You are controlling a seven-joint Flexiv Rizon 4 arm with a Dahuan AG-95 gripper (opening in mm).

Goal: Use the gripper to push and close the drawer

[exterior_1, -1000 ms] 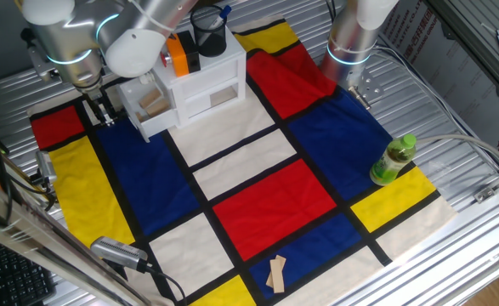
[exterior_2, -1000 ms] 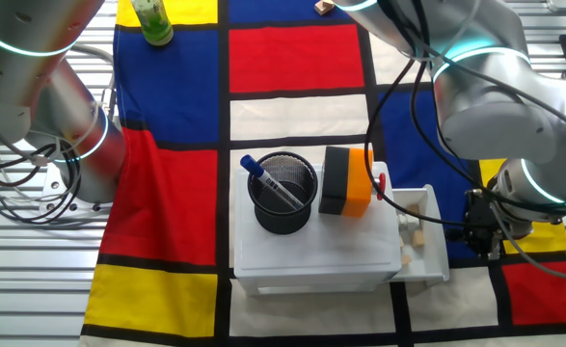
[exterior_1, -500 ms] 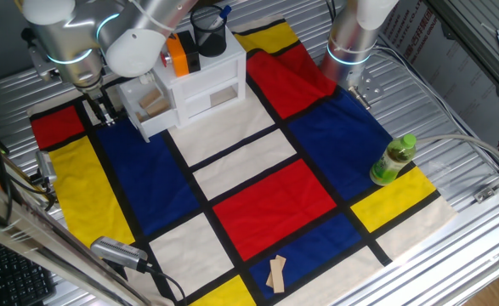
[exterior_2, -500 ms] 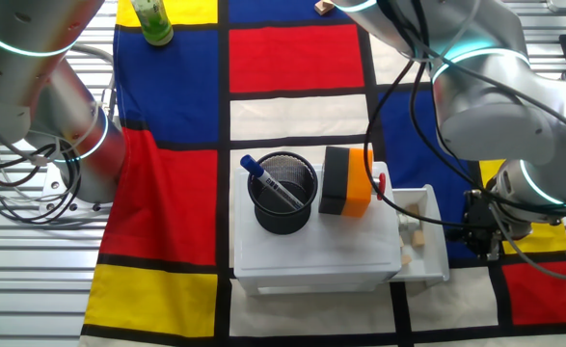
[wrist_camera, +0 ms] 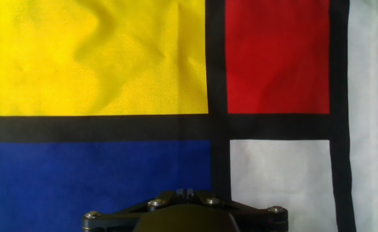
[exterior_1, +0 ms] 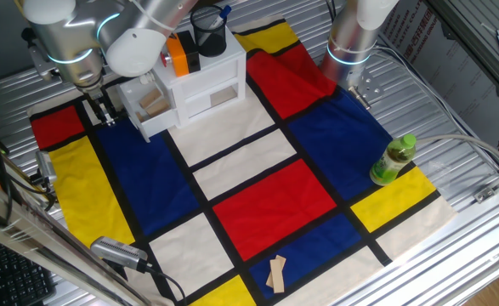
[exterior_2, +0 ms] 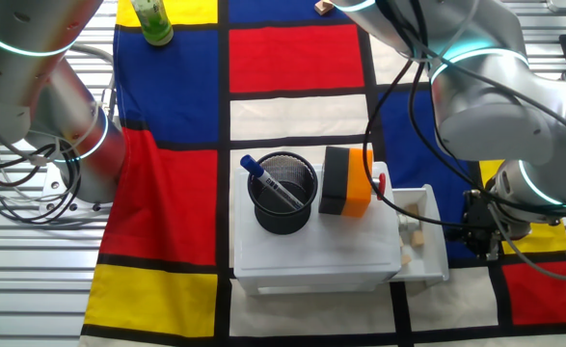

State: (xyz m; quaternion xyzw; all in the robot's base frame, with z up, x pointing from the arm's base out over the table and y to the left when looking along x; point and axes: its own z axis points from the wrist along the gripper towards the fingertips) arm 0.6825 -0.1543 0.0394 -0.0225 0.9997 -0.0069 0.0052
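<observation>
At the side of the white cabinet (exterior_1: 200, 81) the drawer (exterior_2: 423, 236) is not yet closed: it juts out over the checked cloth (exterior_1: 258, 204) with tan wooden pieces (exterior_2: 410, 238) lying in it, and the gripper (exterior_2: 483, 233) hangs just beside its outer end, fingers apparently pressed together in the hand view. I'd say the whole push is left to do. Farther along, on the cabinet's top, a black mesh cup (exterior_2: 284, 193) holds a blue pen (exterior_2: 268, 181), next to an orange-and-black block (exterior_2: 347, 180).

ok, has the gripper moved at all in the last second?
No. The gripper sits at the same spot beside the open drawer, over the same cloth line, in both fixed views.
</observation>
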